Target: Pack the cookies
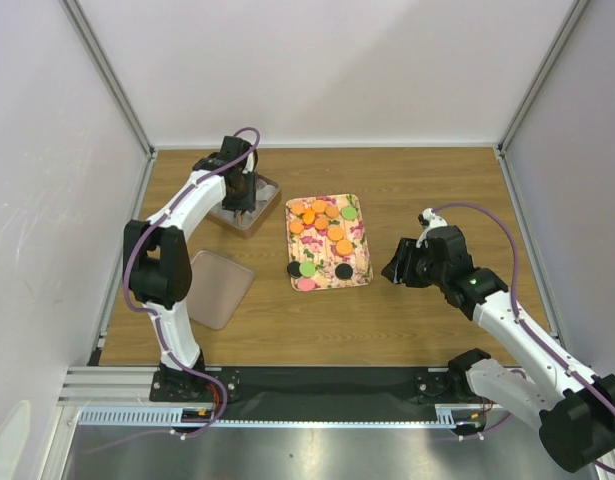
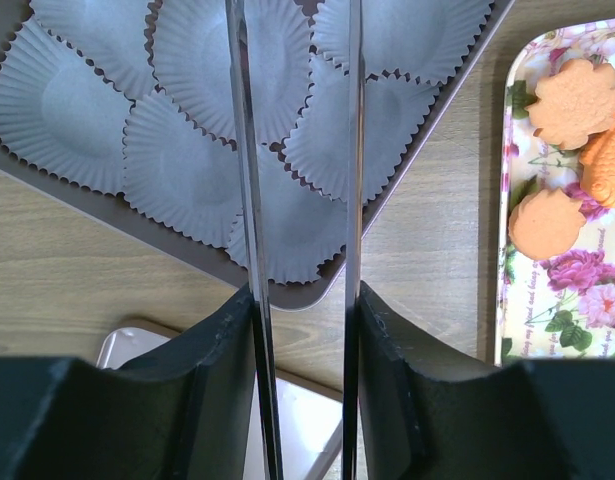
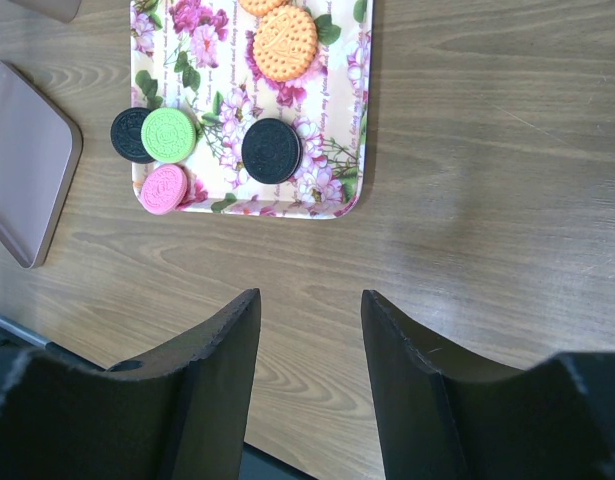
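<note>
The cookies lie on a floral tray [image 1: 359,262]: orange ones [image 1: 322,215] at its far end, and black [image 1: 343,270], green [image 1: 307,268] and pink [image 1: 305,284] ones at its near end. My left gripper [image 1: 242,192] is partly open around thin metal tongs [image 2: 242,150], whose two blades reach out over white paper cups [image 2: 177,165]; the tips are out of view. Orange cookies [image 2: 575,100] show at the right of the left wrist view. My right gripper [image 3: 309,300] is open and empty over bare table, right of the tray's near corner. A black cookie [image 3: 271,150] lies ahead of it.
The paper cups fill a brown box tray [image 1: 270,190] at the back left, beside the floral tray. A flat pinkish-brown lid [image 1: 219,288] lies on the table near the left arm and shows in the right wrist view [image 3: 22,160]. White walls enclose the table.
</note>
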